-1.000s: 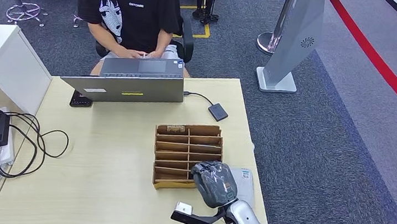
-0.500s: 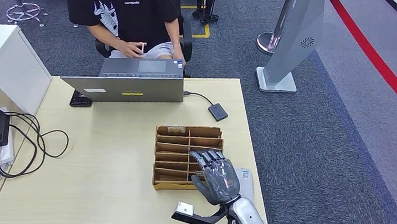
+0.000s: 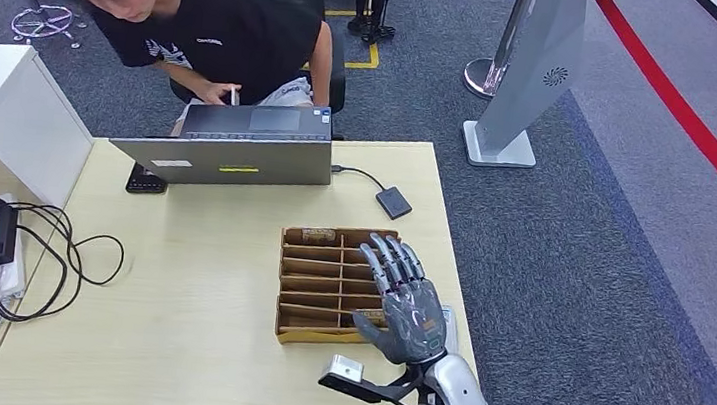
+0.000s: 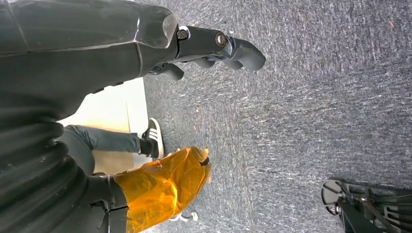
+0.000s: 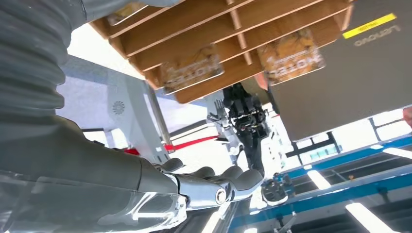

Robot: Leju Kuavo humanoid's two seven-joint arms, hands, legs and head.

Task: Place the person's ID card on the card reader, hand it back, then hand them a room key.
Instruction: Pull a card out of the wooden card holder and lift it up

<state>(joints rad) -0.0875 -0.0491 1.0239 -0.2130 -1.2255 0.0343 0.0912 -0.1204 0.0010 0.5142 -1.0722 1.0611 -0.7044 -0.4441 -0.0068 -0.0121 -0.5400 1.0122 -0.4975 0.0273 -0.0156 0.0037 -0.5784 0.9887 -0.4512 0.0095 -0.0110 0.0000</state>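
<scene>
Laptop [image 3: 239,150] stands beyond wooden organizer [image 3: 326,280], right hand's [image 3: 404,303] splayed, empty fingers [image 3: 384,258] over organizer's right end.

An office set up as a hotel reception desk: a person [image 3: 203,15] seated in a chair looks at a small white object in hand behind a grey laptop [image 3: 229,149] at the far edge of a pale wooden table [image 3: 181,325], on grey carpet [image 3: 549,263] with a red barrier belt strung above it. A wooden slotted key-card rack [image 3: 326,280] stands near the right edge, cables [image 3: 47,260] trailing at the left.
</scene>
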